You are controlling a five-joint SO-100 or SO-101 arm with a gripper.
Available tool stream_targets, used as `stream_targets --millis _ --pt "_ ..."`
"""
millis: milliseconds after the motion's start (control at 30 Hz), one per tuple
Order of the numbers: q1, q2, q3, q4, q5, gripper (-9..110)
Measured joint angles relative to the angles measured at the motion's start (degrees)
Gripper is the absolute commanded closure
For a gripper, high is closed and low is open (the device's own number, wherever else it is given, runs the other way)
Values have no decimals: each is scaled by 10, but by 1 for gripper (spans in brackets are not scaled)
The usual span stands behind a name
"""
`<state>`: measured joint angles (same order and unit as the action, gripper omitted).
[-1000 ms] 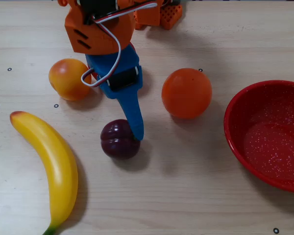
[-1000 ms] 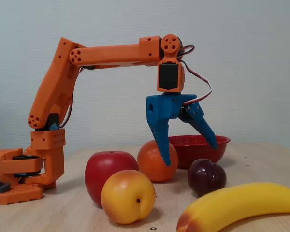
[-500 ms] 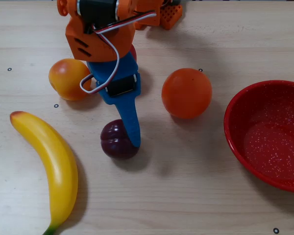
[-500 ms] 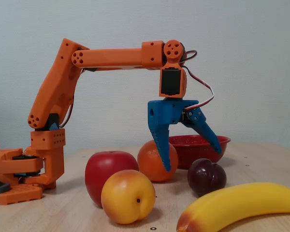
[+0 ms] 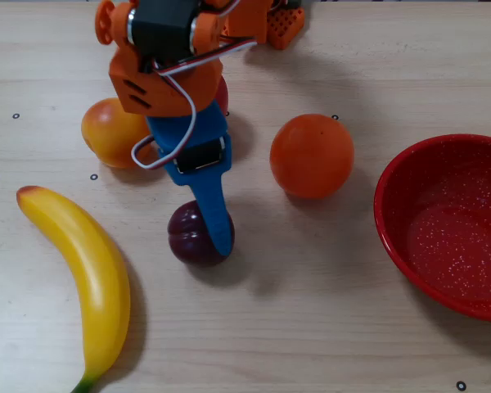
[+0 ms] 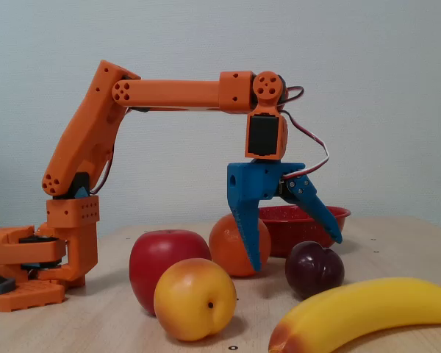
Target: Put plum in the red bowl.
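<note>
The worktop (image 5: 327,327) is pale wood and carries everything. The orange arm (image 6: 169,92) reaches out level from its base at the left of the fixed view, wrist bent straight down. Over the past second it has stretched a little further out, and the blue hand (image 6: 294,254) has travelled with it toward the plum.

The red bowl (image 5: 393,221) sits at the right edge of the overhead view, empty, well apart from the plum. The banana (image 5: 90,270) lies along the left side, an orange (image 5: 311,155) stands between plum and bowl, a peach (image 5: 106,131) sits by the arm, and an apple (image 6: 165,261) is mostly hidden under the arm from above.

The hand is spread wide and holds nothing. In the fixed view its long finger (image 6: 246,220) hangs left of the plum and the shorter one angles off to the right, above the fruit. From above, the shorter finger now lies across the plum's right part, where a second ago its tip was at the fruit's right edge.

The plum (image 5: 192,237) rests on the worktop near the middle, unmoved and not yet gripped.

I judge the hand to be lining up over the fruit; it likely has to come down so both fingers flank the plum before closing. The glossy round skin could slip out of an off-centre pinch.
</note>
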<state>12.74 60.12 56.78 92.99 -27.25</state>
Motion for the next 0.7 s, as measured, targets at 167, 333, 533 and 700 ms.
stream_targets --millis 167,333,533,700 --pt "2 -1 0 -4 0 50" --pt "3 -9 0 -17 0 50" --pt "2 -22 0 -32 0 50" --pt "1 -22 0 -47 0 50"
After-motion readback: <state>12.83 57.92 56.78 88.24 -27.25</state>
